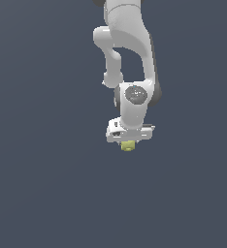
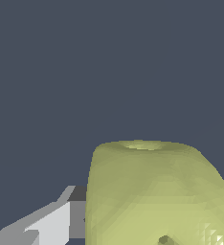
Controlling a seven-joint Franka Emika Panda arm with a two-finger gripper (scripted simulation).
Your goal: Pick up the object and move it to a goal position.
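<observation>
The object is a small yellow-green lumpy ball just under the white hand of the arm, near the middle of the exterior view. My gripper points down over it, and the hand is far wider than the ball. In the wrist view the object fills the near field, and one grey-white finger presses against its side. The other finger shows only as a thin sliver at the picture's edge. The fingers look shut on the ball. Whether the ball rests on the floor or hangs above it I cannot tell.
A plain dark blue-grey surface fills both views. The arm's white links rise toward the top of the exterior view.
</observation>
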